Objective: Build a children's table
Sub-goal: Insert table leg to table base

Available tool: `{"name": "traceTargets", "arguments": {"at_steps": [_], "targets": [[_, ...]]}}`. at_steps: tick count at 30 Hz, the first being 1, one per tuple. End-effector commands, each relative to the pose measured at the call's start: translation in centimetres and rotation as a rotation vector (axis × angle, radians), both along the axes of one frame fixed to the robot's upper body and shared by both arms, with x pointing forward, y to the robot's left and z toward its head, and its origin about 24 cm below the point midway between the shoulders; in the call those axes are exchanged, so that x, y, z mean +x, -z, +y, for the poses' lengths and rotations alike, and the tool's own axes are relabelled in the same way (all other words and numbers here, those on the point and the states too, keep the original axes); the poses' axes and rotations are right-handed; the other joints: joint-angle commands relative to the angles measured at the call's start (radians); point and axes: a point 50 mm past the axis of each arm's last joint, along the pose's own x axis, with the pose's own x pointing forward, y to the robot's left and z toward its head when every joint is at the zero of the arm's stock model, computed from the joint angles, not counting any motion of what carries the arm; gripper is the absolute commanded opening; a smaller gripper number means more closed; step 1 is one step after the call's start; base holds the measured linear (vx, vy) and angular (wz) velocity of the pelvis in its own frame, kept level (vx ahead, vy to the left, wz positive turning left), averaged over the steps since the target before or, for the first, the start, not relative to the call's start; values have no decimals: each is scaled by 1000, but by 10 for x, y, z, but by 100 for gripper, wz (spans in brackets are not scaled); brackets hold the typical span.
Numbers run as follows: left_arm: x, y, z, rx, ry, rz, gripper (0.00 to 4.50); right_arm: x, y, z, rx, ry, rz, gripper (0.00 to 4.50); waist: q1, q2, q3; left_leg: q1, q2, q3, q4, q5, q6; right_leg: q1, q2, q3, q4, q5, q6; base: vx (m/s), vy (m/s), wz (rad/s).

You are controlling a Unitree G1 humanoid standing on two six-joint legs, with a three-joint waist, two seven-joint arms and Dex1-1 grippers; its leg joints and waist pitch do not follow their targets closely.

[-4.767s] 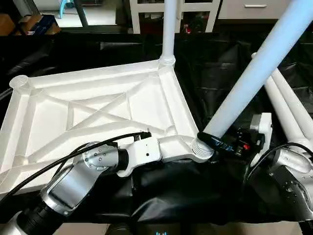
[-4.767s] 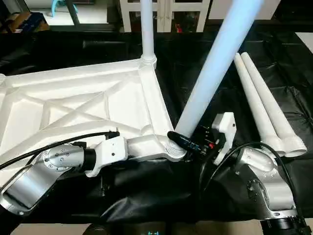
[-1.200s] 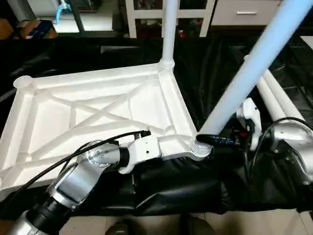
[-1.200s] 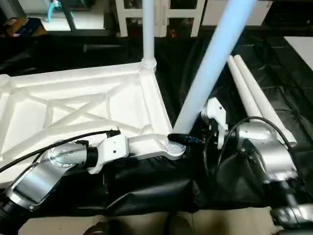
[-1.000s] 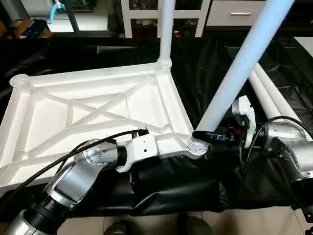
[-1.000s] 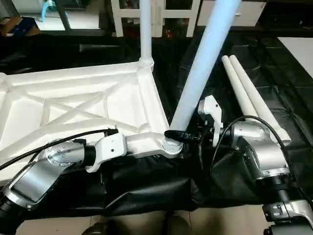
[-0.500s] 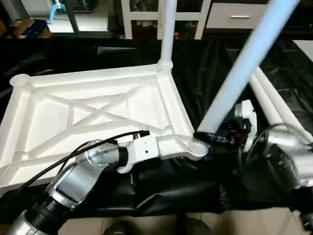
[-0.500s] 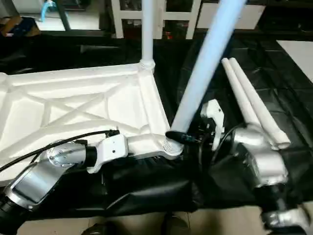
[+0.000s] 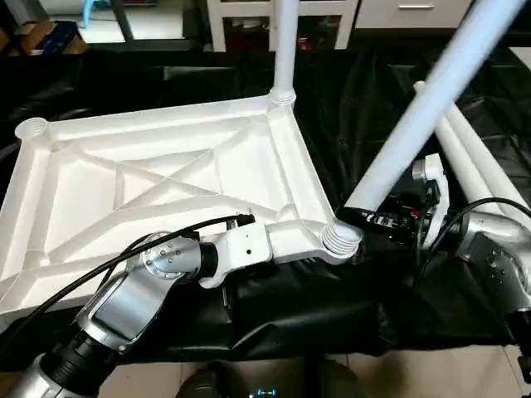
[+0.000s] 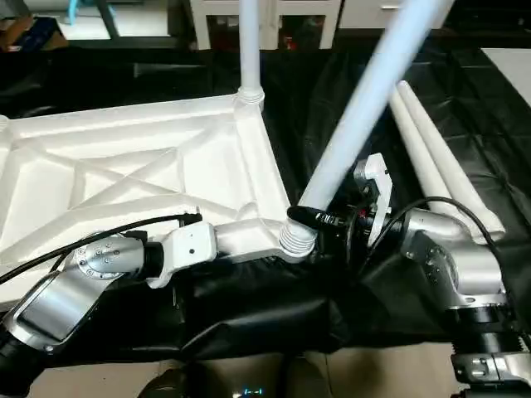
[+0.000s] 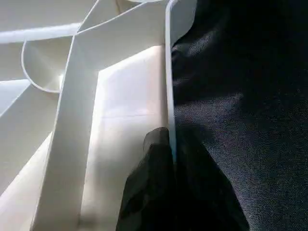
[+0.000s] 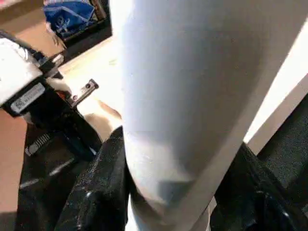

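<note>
Pushing a second leg (image 9: 415, 124) into the near right corner socket (image 9: 339, 238) of the upside-down table top (image 9: 166, 182), the right pincer (image 10: 325, 220) grips it. The left pincer (image 11: 166, 159) pinches the top's near rim. Next, stand the tilted leg straight.

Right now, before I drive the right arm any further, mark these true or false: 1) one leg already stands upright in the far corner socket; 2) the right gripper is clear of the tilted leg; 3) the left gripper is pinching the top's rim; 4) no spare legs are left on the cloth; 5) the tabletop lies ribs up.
1) True: an upright leg stands in the far corner socket of the tabletop.
2) False: the right gripper is closed around the tilted leg just above the near corner socket.
3) True: the left gripper is shut on the rim.
4) False: two spare legs lie on the black cloth.
5) True: the X-ribs face up.
</note>
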Motion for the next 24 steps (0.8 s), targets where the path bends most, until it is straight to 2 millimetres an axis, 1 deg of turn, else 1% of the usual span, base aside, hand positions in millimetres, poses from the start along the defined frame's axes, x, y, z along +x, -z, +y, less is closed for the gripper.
{"name": "traceTargets", "arguments": {"at_steps": [1, 3, 4, 5, 6, 7, 9, 10, 11, 12, 13, 15, 16, 18, 19, 21, 22, 24], "targets": [[-5, 12, -4, -3, 20, 38, 0, 2, 15, -8, -9, 86, 104, 185, 3, -19, -37, -1, 56, -16, -63, -170, 83, 25, -55, 41, -64, -317, -167, 0, 0, 0], [-5, 12, -4, -3, 21, 36, 0, 5, 1, -13, 65, 97, 106, 185, 4, -20, -39, 0, 56, -16, -64, -178, 84, 25, -54, 40, -65, -340, -165, 0, 0, 0], [-5, 12, -4, -3, 22, 35, 0, 5, -5, -15, 98, 93, 110, 185, 5, -22, -41, 1, 54, -14, -60, -173, 85, 25, -54, 43, -67, -366, -161, 0, 0, 0], [-5, 12, -4, -3, 22, 36, 0, 5, -8, -16, 115, 89, 112, 185, 7, -23, -44, -1, 54, -14, -59, -156, 87, 26, -55, 43, -65, -352, -161, 0, 0, 0], [-6, 12, -4, -3, 24, 36, 0, 2, -18, -18, 188, 56, 134, 185, 8, -23, -44, -2, 53, -12, -57, -129, 95, 27, -51, 44, -62, -319, -166, 0, 0, 0], [-6, 12, -4, -2, 24, 36, 0, 1, -21, -18, 223, 41, 149, 185, 13, -24, -49, -2, 53, -9, -54, -126, 103, 26, -51, 48, -58, -290, -172, 0, 0, 0], [-6, 12, -4, -2, 26, 36, 0, -2, -30, -20, 315, 0, 184, 185, 14, -26, -48, 1, 51, -5, -54, -165, 109, 19, -44, 50, -61, -321, -171, 0, 0, 0], [-6, 12, -4, -2, 26, 35, 0, -5, -39, -22, 421, -30, 214, 185, 15, -24, -54, 1, 51, 0, -50, -151, 110, 17, -43, 52, -58, -309, -179, 0, 0, 0], [-6, 12, -5, -2, 26, 35, 0, -6, -42, -23, 456, -39, 223, 185, 15, -24, -56, -3, 50, 2, -48, -133, 116, 20, -42, 52, -54, -283, -183, 0, 0, 0], [-6, 12, -5, -3, 25, 35, 0, -6, -45, -24, 489, -46, 229, 185, 17, -22, -59, -1, 53, 6, -46, -103, 124, 17, -39, 50, -50, -243, -190, 0, 0, 0], [-6, 12, -5, -3, 25, 35, 0, -7, -48, -25, 534, -54, 235, 185, 18, -22, -58, 2, 55, 12, -45, -106, 126, 10, -38, 49, -52, -246, -192, 0, 0, 0], [-6, 12, -5, -3, 25, 35, 0, -8, -53, -31, 633, -74, 251, 185, 19, -21, -59, 0, 54, 16, -42, -108, 123, 10, -38, 50, -52, -258, -189, 0, 0, 0], [-6, 12, -5, -4, 24, 35, 0, -10, -56, -33, 685, -90, 257, 185, 21, -21, -61, -3, 52, 19, -40, -93, 122, 10, -37, 50, -51, -252, -189, 0, 0, 0], [-6, 13, -5, -4, 24, 35, 0, -12, -61, -34, 760, -118, 259, 185, 23, -23, -64, -9, 51, 18, -37, -61, 125, 14, -37, 48, -44, -220, -190, 0, 0, 0], [-6, 12, -5, -5, 24, 35, 0, -14, -65, -35, 800, -135, 263, 185, 22, -24, -63, -14, 48, 17, -34, -47, 130, 15, -36, 49, -41, -208, -188, 0, 0, 0], [-7, 13, -5, -5, 24, 37, 0, -18, -68, -36, 851, -163, 274, 185, 23, -23, -65, -14, 48, 17, -32, -31, 135, 16, -36, 49, -37, -192, -189, 0, 0, 0], [-7, 13, -5, -5, 24, 38, 0, -21, -71, -37, 885, -191, 282, 185, 23, -23, -69, -19, 45, 16, -29, 18, 152, 21, -33, 47, -27, -121, -199, 0, 0, 0], [-7, 13, -5, -5, 24, 38, 0, -22, -72, -37, 894, -199, 285, 185, 25, -23, -72, -21, 44, 16, -25, 46, 166, 23, -31, 44, -21, -73, -207, 0, 0, 0]]}}
